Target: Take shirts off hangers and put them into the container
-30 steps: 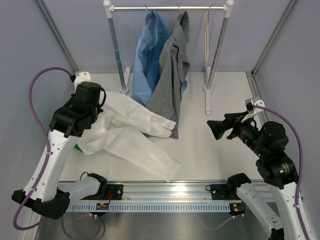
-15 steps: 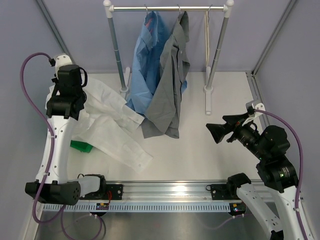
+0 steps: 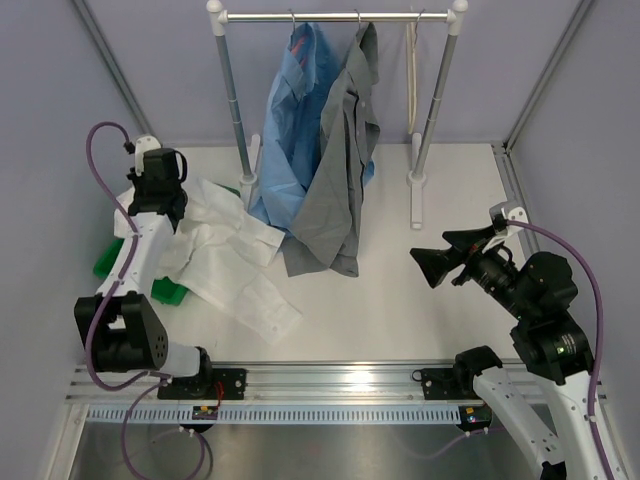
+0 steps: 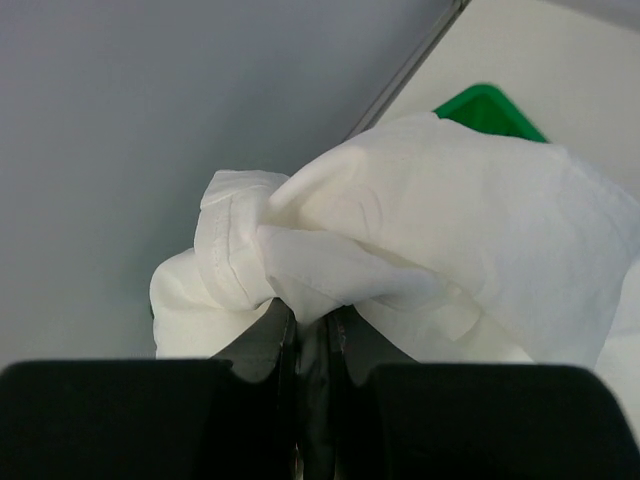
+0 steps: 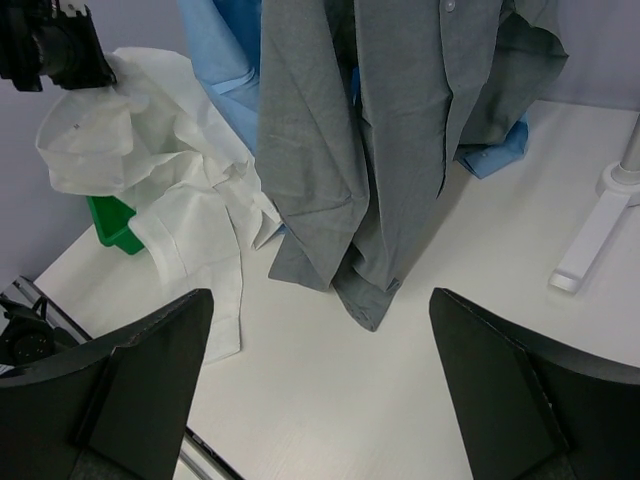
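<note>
the left hand [image 4: 312, 318] is pinched nearly together on a bunched fold of the white shirt [image 3: 228, 262], holding it up at the far left of the tabletop [image 3: 420, 310]. the rest of the white shirt trails down and to the right, part over the green container [image 3: 104, 263] and part flat on the tabletop just beside it. only three green parts show from above, so how much of the cloth lies inside is hard to tell.

the right hand [image 3: 432, 262] hangs over the right side, fingers spread wide with nothing between them, and points toward the hanging clothes. the light blue shirt [image 3: 288, 130] and the grey shirt [image 3: 342, 180] hang from the rail [image 3: 340, 16] — grey in front, its hem resting on the tabletop. a pale hanger [image 3: 413, 70] hangs by itself to their right.
</note>
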